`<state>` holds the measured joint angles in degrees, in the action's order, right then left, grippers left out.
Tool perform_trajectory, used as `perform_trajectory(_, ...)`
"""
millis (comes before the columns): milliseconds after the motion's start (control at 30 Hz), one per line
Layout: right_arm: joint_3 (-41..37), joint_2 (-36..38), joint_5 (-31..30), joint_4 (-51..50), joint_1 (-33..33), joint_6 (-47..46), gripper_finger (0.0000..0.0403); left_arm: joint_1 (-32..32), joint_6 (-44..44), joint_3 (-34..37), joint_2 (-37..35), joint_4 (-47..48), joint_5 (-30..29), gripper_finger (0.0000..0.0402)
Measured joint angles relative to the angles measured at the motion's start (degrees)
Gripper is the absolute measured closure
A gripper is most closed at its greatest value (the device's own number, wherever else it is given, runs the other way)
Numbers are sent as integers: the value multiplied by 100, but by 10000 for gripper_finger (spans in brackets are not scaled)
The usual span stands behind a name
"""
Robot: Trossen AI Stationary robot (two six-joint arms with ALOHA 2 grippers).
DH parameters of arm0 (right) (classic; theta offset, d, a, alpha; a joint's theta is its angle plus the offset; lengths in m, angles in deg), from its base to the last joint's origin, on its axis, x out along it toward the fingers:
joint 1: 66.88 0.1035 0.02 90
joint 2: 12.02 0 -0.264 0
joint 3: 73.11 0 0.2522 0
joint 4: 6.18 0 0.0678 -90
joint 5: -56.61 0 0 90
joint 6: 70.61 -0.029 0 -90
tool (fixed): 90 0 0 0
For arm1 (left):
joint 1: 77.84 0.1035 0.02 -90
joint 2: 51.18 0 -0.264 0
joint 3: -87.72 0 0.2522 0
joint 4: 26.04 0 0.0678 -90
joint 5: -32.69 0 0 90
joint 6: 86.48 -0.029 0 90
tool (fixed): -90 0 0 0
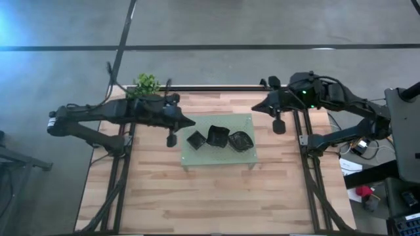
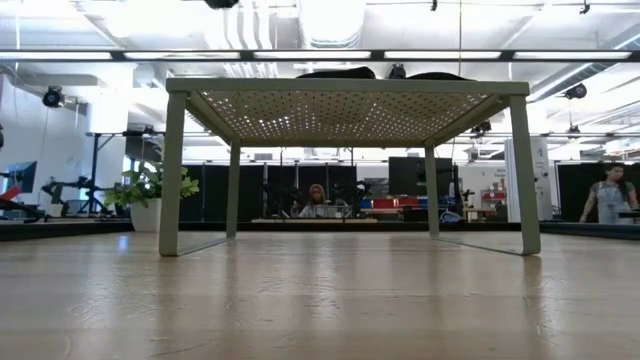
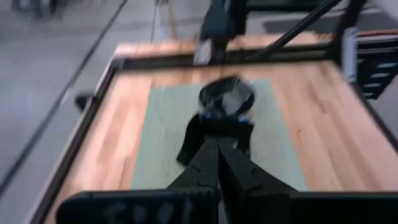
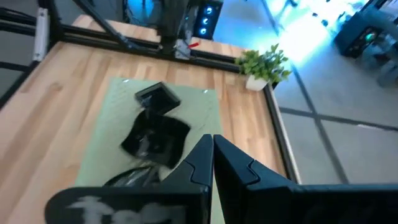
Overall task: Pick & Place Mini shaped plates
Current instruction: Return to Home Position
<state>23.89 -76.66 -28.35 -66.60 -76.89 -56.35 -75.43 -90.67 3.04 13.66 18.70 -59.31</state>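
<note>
The big wooden bench (image 1: 216,196) fills the middle of the high view. Near its back edge stands a light green shelf (image 1: 205,157) full of little holes. The low view shows that it has four thin legs, and nothing sits under it. The left arm (image 1: 98,118) reaches in from one side and the right arm (image 1: 341,98) from the other. The mini shaped plates (image 1: 218,137) all sit on top of the shelf in three shiny black piles, close together in a row. A square pile (image 1: 196,139) is nearest the left arm. A bigger pile is in the middle, and a wavy-edged pile (image 1: 241,141) is nearest the right arm. The left tool (image 1: 172,139) hangs with its tips over the shelf's back left part and touches no plate. In its own wrist view its two fingers are pressed together, with nothing between them. The right tool (image 1: 279,124) hangs off the shelf's right side, near the back corner. It is closed tight too, and it is empty. A small green plant (image 1: 146,84) stands at the bench's back left corner.
</note>
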Motion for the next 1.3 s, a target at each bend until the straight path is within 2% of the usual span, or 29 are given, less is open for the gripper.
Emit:
perform_trajectory(167,-193,412,12,-275,173,-65,394,0,-492,235,-472,-467,192,401)
perform_trajectory(333,-737,960,-7,-43,349,-190,394,-2,-625,901,-1103,-1076,342,401)
perform_trajectory(433,-1156,1288,-14,262,456,-318,394,-2,-507,1321,-1472,-1520,403,401)
perform_trajectory(733,-2380,2168,-11,908,628,-564,394,-4,-422,2270,-2368,-1828,417,401)
perform_trajectory(900,-3024,2684,-11,1133,628,-877,394,-7,-382,2895,-2883,-2272,854,401)
perform_trajectory(1067,-3512,3234,-11,1300,628,-996,394,-7,-321,3446,-3402,-2812,878,401)
perform_trajectory(1300,-3879,4144,-13,1321,626,-1281,394,-7,-192,3916,-4127,-2942,901,401)
